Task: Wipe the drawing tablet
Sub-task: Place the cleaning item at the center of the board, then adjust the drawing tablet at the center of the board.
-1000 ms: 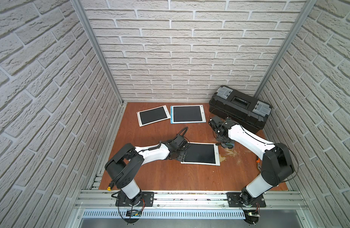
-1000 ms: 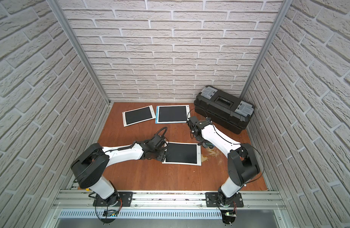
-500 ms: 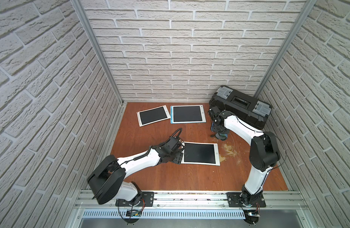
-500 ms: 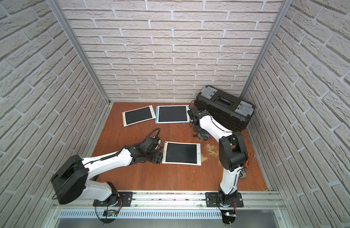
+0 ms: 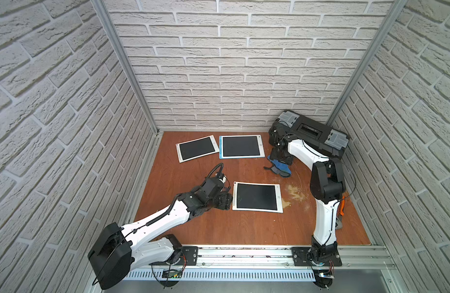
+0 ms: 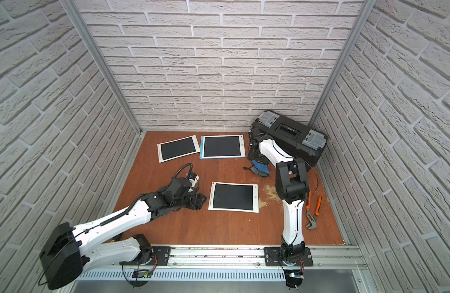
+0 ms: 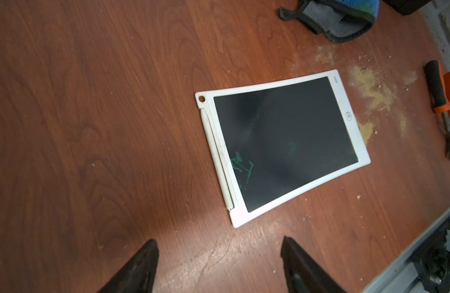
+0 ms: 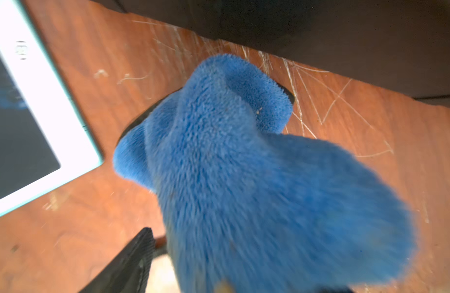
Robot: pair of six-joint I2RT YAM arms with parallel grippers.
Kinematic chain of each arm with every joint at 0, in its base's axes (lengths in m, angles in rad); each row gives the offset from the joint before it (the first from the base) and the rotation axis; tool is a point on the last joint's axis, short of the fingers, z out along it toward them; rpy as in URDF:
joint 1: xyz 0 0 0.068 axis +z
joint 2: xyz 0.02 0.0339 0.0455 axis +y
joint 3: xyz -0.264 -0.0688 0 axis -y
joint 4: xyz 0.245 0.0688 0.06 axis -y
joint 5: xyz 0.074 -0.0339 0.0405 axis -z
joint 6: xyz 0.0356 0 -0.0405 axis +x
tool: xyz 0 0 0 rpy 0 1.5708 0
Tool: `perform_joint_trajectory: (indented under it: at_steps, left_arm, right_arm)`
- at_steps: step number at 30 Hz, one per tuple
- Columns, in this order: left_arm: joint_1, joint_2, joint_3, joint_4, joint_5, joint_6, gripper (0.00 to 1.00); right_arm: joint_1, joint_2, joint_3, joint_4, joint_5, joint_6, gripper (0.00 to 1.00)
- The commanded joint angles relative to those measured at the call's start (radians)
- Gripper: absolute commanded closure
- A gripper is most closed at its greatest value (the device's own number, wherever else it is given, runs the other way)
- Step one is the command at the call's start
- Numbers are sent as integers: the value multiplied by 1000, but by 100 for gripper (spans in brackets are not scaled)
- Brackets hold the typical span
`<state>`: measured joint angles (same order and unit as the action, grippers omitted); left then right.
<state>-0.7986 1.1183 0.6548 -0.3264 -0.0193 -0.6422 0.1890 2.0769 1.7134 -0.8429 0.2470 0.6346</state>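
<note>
I work over a wooden table (image 5: 219, 228) with a black toolbox (image 5: 310, 132) in the far right corner. The tablet (image 5: 257, 196) I am to wipe lies flat near the middle. The other two tablets sit well apart from it by the back wall.

The blue cloth (image 5: 279, 166) is bunched on the wood beside the toolbox, off the tablet, so I judge the step in hand to be letting go of the cloth. Wiping is over. Next I leave it there and draw the open gripper away.

My right gripper (image 5: 282, 158) is down at the cloth. One finger (image 8: 137, 253) stands wide to the side, so the jaws look parted; the cloth hides the other finger, and I cannot tell if any fold is still caught.

My left gripper (image 7: 219, 242) is spread wide and empty, just beside the tablet's left edge, touching nothing. Faint green marks (image 7: 241, 165) show on the screen.
</note>
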Motion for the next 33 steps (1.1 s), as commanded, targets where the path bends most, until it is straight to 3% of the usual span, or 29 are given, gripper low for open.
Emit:
perform_joint_trajectory:
  at_steps: [1, 6, 10, 13, 16, 19, 23, 33]
  left_arm:
    - [16, -4, -14, 58, 52, -27, 22]
    - [27, 3, 11, 64, 85, -20, 21]
    - [48, 10, -21, 136, 135, -43, 20]
    - [113, 39, -68, 241, 210, -71, 20]
    - [192, 79, -113, 332, 300, -102, 20]
    - [235, 90, -137, 364, 318, -106, 20]
    - [283, 131, -177, 458, 395, -152, 20]
    - [288, 269, -168, 534, 501, -212, 20]
  right_arm:
    - [4, -151, -49, -17, 6, -38, 20]
    - [4, -293, -160, -10, -15, -80, 19]
    - [7, -437, -405, 148, -262, -168, 20]
    - [7, -490, -563, 236, -392, -175, 22]
    - [8, -514, -696, 303, -464, -152, 29]
    - [7, -545, -824, 400, -524, -119, 34]
    - [8, -549, -889, 426, -534, -104, 35]
    - [8, -531, -955, 456, -554, -75, 35]
